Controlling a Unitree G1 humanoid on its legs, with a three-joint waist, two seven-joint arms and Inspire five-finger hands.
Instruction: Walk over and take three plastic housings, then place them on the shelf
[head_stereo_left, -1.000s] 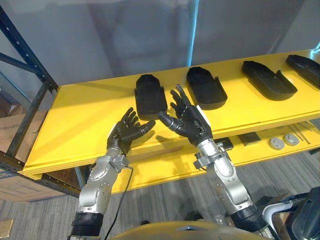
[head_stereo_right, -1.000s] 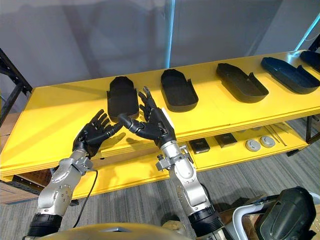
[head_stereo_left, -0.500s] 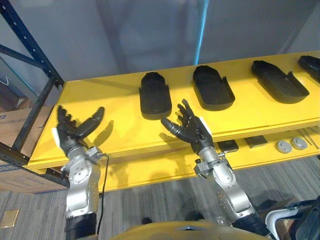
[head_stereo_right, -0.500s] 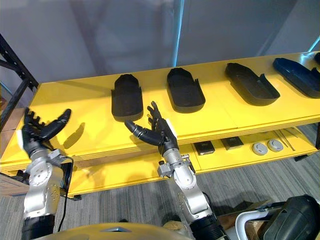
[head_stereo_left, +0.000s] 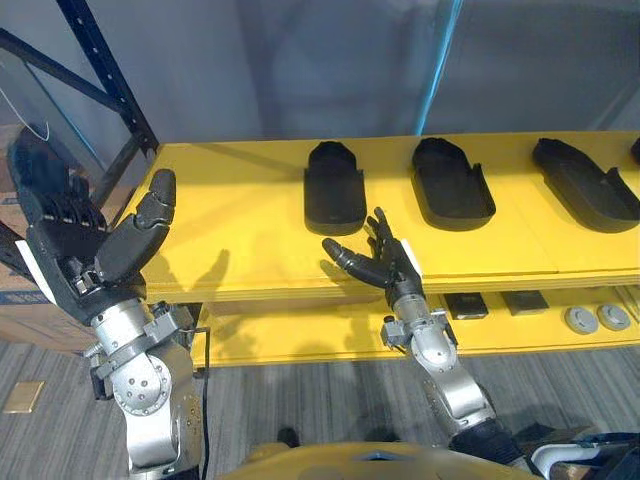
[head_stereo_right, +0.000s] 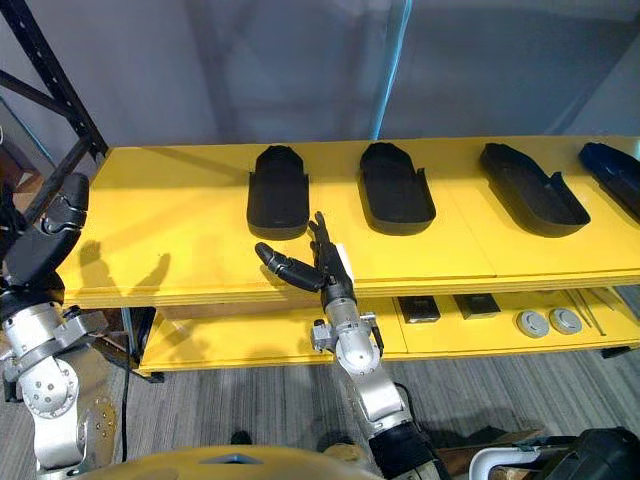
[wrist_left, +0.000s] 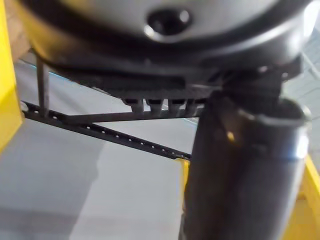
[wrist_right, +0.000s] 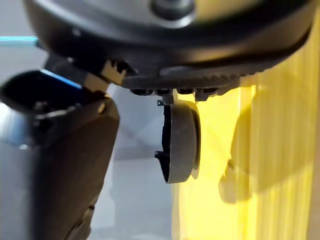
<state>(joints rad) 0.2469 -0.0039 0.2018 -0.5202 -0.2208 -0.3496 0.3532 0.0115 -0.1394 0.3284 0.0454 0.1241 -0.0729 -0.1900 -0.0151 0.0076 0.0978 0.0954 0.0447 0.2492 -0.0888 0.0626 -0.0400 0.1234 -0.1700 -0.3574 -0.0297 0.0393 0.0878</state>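
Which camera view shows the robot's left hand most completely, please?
The left eye view: the left hand is whole there, raised with fingers straight. The right eye view cuts it at the edge; its wrist view shows thumb and fingertips up close.

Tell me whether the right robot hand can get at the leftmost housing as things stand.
Probably yes. The right robot hand is open over the front edge of the shelf, just short of the leftmost housing. Bare yellow board lies between them, and nothing sits on the housing.
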